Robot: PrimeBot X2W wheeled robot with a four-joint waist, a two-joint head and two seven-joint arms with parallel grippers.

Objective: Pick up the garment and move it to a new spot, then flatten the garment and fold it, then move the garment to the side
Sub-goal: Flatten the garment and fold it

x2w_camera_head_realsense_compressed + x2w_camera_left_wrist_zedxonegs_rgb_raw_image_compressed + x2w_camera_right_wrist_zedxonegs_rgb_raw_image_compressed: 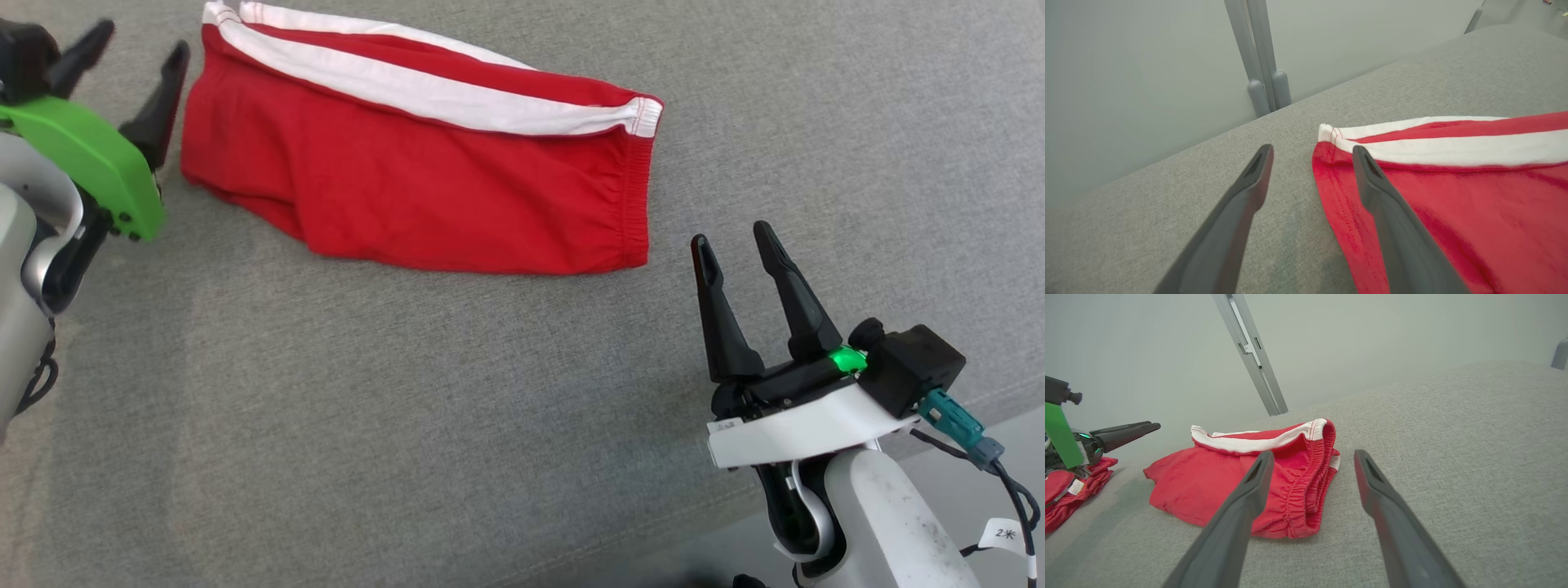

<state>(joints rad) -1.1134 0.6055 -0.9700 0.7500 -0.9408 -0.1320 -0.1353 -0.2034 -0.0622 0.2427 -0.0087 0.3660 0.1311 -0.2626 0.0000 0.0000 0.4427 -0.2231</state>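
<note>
Folded red shorts on the grey upholstered surface, both grippers empty

One pair of red shorts (408,188) with a white side stripe (424,90) lies folded at the upper centre-left of the surface (408,425). The left gripper (143,41) is just beside its left edge and the right gripper (732,234) near its right end, the two fingers of each spread apart on nothing. The right wrist view gives the gathered elastic waistband (1300,486) and, left of it, a second red cloth heap (1065,498) with a white label.

The folded red garment (408,180) with white stripes lies flat on grey fabric.
</note>
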